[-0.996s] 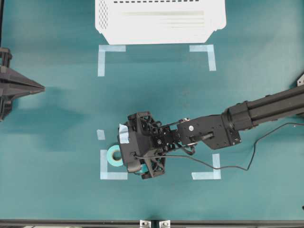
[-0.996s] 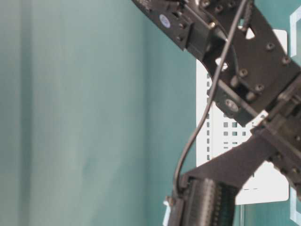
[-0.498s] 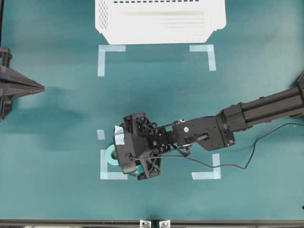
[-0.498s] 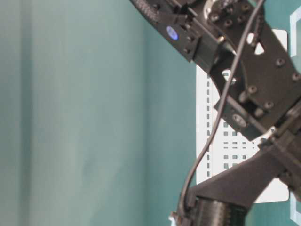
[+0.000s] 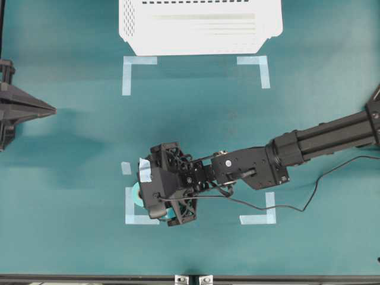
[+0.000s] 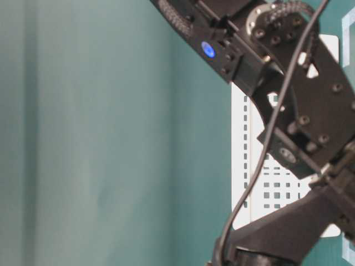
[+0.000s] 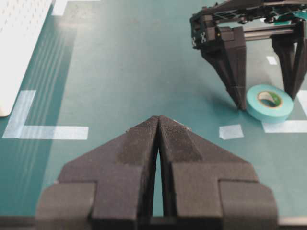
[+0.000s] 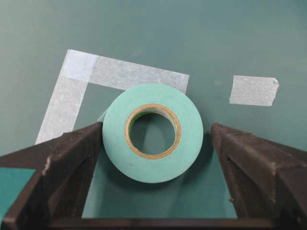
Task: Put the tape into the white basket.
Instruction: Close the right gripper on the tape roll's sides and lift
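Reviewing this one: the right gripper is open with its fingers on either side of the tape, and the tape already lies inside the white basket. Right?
Not quite. The tape lies on the green table, far from the white basket, as the overhead view shows. The right gripper is indeed open around it.

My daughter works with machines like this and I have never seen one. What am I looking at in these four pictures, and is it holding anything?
It is a robot with two black arms over a green table, each ending in a two-fingered gripper. One picture looks down from above, one looks sideways from table height, and two come from small cameras on the wrists.

From above, the right gripper reaches in over the tape, a small green roll lying flat by pale corner marks. Its own camera shows the open fingers on either side of the tape, not yet squeezing it, so nothing is held. The left gripper is closed, empty, and parked at the left edge. The white basket waits at the far side.
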`<state>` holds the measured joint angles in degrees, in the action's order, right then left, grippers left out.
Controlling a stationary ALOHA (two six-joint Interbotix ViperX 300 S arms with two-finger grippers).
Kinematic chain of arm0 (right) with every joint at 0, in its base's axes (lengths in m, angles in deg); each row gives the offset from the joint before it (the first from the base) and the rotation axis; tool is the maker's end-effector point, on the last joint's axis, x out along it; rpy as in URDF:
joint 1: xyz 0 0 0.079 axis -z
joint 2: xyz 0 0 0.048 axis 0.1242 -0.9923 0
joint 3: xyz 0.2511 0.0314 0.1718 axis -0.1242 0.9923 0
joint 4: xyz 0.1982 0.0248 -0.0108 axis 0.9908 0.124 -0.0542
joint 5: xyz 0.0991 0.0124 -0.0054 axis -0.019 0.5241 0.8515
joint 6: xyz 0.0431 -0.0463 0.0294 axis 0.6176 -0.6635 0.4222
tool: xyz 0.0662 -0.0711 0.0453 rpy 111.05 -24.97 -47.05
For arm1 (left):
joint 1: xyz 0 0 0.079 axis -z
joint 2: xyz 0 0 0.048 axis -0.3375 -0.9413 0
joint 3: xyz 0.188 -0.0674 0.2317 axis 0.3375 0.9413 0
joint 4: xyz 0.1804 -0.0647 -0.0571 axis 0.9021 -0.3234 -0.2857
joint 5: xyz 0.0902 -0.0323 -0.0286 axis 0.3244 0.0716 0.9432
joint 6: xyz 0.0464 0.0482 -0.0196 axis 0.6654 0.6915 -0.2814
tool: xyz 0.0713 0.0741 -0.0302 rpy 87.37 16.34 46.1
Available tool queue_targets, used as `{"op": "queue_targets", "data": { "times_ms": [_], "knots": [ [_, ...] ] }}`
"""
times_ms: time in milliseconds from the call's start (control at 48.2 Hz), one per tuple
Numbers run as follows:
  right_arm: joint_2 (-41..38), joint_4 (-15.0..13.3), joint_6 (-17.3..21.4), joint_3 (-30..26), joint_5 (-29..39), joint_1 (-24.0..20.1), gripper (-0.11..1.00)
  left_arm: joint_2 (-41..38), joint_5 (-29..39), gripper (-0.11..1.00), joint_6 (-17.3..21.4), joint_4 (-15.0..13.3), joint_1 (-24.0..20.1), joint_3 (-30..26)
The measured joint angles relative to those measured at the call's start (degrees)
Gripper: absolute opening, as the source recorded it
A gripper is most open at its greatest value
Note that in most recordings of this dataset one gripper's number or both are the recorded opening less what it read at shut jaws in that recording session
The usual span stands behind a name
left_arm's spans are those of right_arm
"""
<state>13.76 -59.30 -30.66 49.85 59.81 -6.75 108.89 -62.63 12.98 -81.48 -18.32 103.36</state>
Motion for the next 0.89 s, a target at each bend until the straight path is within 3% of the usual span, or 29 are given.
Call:
{"op": "queue_targets", "data": {
  "times_ms": [394, 456, 560, 892],
  "knots": [
    [0.0, -0.2, 0.1, 0.0, 0.1, 0.0, 0.93, 0.0, 0.0, -0.11, 0.0, 0.0, 0.0, 0.0],
    [0.1, -0.6, 0.1, 0.0, 0.1, 0.0, 0.88, 0.0, 0.0, -0.11, 0.0, 0.0, 0.0, 0.0],
    [0.0, -1.3, 0.1, -0.1, 0.3, 0.0, 0.68, 0.0, 0.0, -0.11, 0.0, 0.1, 0.0, 0.0],
    [0.0, -2.5, 0.3, -0.2, 0.8, -0.1, 0.68, -0.1, 0.1, -0.11, 0.0, 0.0, 0.0, 0.0]
  ]
}}
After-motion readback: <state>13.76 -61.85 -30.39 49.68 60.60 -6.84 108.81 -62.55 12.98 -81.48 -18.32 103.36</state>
